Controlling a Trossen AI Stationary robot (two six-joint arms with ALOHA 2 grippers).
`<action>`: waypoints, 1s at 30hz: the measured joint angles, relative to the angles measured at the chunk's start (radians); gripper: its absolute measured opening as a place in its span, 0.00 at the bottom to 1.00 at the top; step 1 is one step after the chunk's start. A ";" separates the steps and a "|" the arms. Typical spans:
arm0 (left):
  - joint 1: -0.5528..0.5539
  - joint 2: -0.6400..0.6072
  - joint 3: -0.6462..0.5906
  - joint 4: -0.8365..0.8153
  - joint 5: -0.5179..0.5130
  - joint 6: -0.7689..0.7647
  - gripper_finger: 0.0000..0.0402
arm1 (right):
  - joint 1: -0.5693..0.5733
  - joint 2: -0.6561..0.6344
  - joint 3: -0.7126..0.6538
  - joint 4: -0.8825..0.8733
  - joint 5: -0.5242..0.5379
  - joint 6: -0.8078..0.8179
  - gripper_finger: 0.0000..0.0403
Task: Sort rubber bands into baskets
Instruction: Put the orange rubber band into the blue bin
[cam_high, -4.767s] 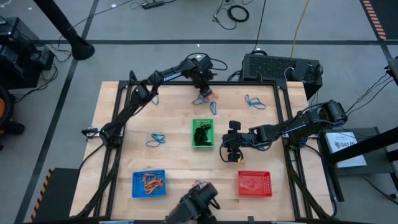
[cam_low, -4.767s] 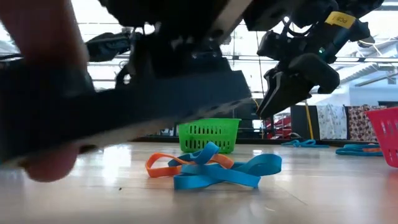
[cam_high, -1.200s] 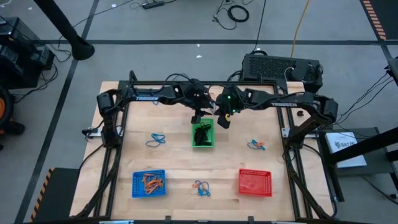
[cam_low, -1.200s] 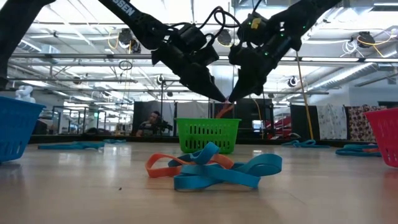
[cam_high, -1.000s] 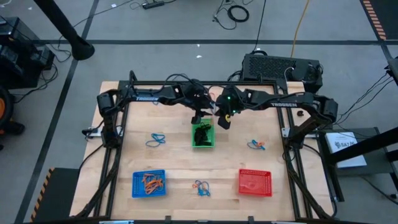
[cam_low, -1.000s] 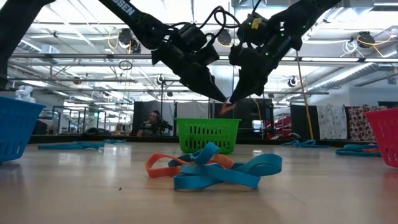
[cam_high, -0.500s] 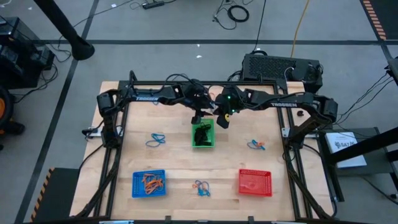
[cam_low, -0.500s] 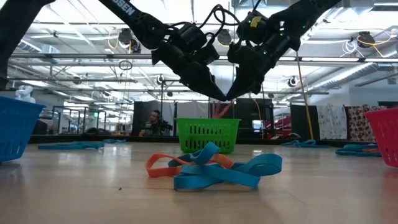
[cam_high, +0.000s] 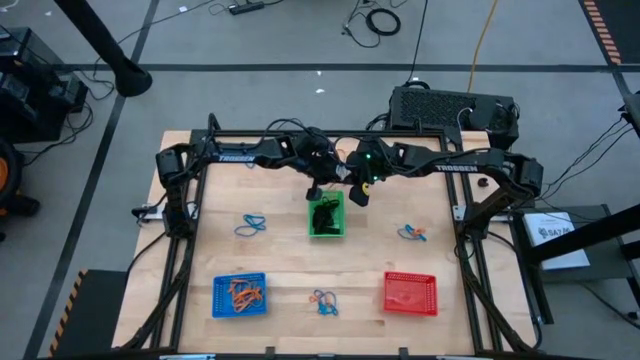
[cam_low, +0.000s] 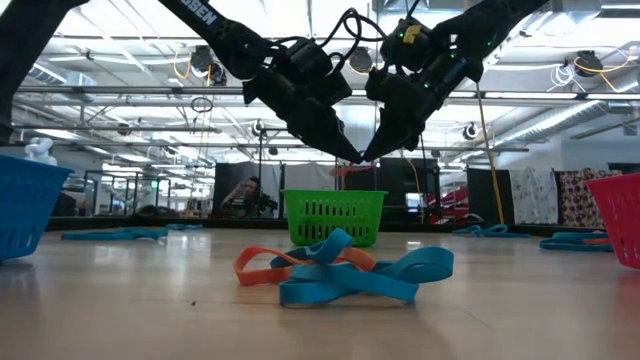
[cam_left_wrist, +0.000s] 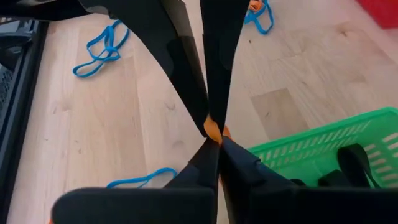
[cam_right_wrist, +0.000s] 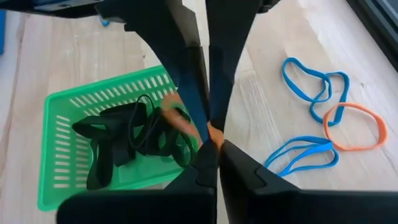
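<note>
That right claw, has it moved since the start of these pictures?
Yes. The right claw went from the table's middle, between the green basket and red basket, up to the green basket's far edge.

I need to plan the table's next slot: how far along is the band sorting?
Done: orange bands lie in the blue basket, black ones in the green basket. In hand: the left gripper and right gripper meet above it, both shut on an orange band. Left: loose bands on the table; the red basket looks empty.
</note>
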 joint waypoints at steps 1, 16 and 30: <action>0.000 0.000 0.000 -0.001 0.000 0.000 0.02 | 0.000 0.000 0.000 0.001 -0.001 -0.012 0.02; -0.020 -0.047 0.026 -0.135 -0.085 -0.069 0.00 | 0.000 0.000 0.000 -0.014 -0.003 -0.046 0.32; -0.257 -0.276 -0.009 -0.893 -0.019 -0.657 0.00 | 0.025 0.000 -0.185 0.145 -0.003 0.075 0.37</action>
